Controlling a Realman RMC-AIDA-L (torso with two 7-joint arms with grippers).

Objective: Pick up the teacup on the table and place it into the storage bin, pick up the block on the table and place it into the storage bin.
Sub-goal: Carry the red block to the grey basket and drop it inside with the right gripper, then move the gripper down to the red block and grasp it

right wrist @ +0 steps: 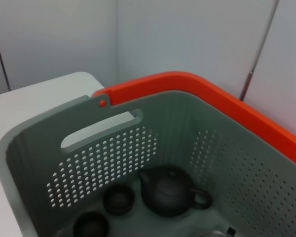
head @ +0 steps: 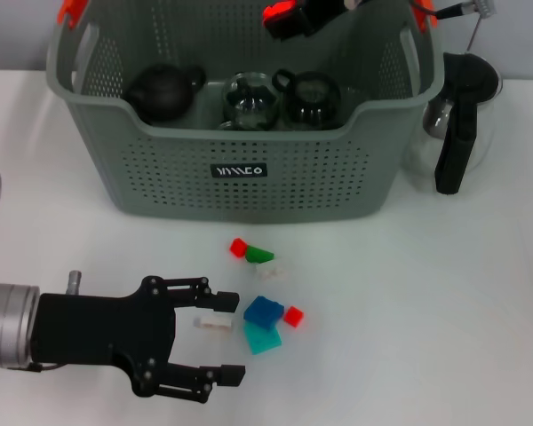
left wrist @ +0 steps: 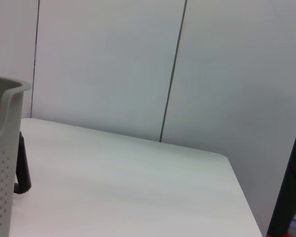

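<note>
Left gripper [head: 231, 337] spread wide high above white block [head: 214, 324] — no contact; right gripper's state unclear — above storage bin [head: 249, 177].

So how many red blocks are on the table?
2. One red block lies near the bin, touching a green block; the other sits beside the blue block, ahead of the left gripper. None seems hidden.

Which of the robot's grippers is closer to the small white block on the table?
The left. The left gripper is open with the white block on the table well below its fingers. The right gripper is far off, above the storage bin.
</note>
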